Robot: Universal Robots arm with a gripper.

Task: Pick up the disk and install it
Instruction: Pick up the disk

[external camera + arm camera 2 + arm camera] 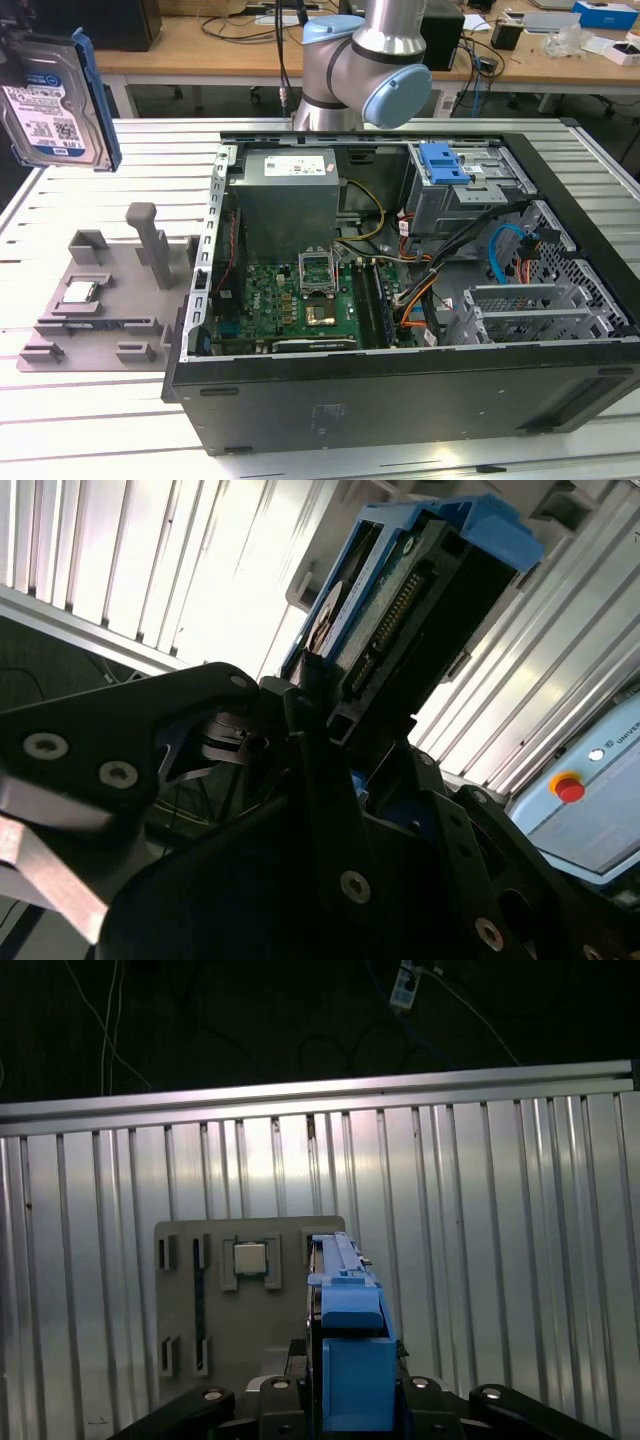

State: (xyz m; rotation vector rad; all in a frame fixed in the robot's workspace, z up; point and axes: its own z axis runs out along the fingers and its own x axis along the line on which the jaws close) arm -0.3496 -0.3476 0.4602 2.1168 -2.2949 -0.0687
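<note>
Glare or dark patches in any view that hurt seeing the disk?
Second wrist view: the table slats are blown out white behind the disk, and the gripper is a dark silhouette. First wrist view: mild sheen on the slats, black beyond the table edge, the disk's blue rail well lit. Exterior view: even light, disk label evenly lit.

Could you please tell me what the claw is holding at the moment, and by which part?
The claw holds the disk, clamped at one end; the rest of it sticks out beyond the claw.
</note>
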